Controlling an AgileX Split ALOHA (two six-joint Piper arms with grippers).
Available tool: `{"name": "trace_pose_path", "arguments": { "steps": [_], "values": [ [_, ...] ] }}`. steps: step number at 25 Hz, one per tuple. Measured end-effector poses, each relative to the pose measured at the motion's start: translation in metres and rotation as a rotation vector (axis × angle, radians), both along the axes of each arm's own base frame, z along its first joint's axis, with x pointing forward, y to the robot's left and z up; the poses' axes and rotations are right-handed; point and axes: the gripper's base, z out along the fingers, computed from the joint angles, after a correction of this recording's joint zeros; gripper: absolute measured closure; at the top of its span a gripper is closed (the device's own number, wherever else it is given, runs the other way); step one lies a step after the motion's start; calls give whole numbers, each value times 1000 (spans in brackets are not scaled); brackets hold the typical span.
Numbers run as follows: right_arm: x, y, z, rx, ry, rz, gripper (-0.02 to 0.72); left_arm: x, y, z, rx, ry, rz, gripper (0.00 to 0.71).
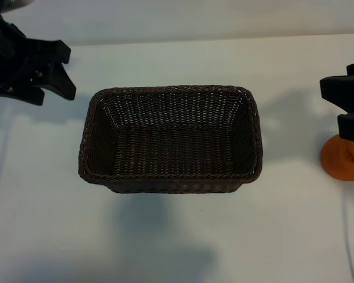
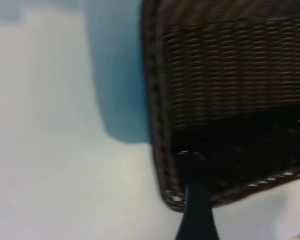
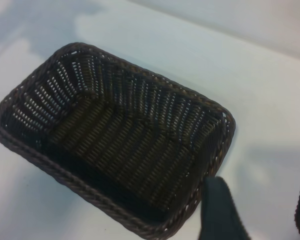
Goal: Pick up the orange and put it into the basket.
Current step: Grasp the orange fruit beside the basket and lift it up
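The basket (image 1: 88,147) sat mid-desk (image 1: 183,247) with nothing in it, long side to the camera, its woven floor bare in both wrist views. The orange (image 1: 341,158) was off at the desk's right edge, well apart from the basket and partly hidden under the right tool (image 1: 349,109). That tool hung high above the desk with its jaws parted to a middling gap; they neither gripped the orange nor straddled it, since the fruit seemed to rest on the desk. In the right wrist view two dark fingertips (image 3: 217,210) framed only bare desk beside the basket's corner, and no orange showed there. The left tool (image 1: 58,72) was up at the far left, clear of the basket, jaws spread wide and holding nothing. It was on the move, but the basket's mouth stayed free. As a judgement, the task stood at its start: the orange sat on the right arm's side, so that arm seemed the one to lift it over the braided rim and let it go inside.
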Motion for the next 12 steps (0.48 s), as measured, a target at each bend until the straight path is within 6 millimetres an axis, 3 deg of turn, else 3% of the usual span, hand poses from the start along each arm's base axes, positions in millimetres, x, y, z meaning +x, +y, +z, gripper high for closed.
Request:
{"name": "trace_pose_path", "arguments": {
  "steps": [7, 12],
  "values": [
    [0, 0, 0, -2, 6, 1, 318, -26, -2, 31, -71, -98, -7, 141],
    [0, 0, 0, -2, 6, 1, 318, -47, -1, 20, -77, -65, -16, 140]
  ]
}}
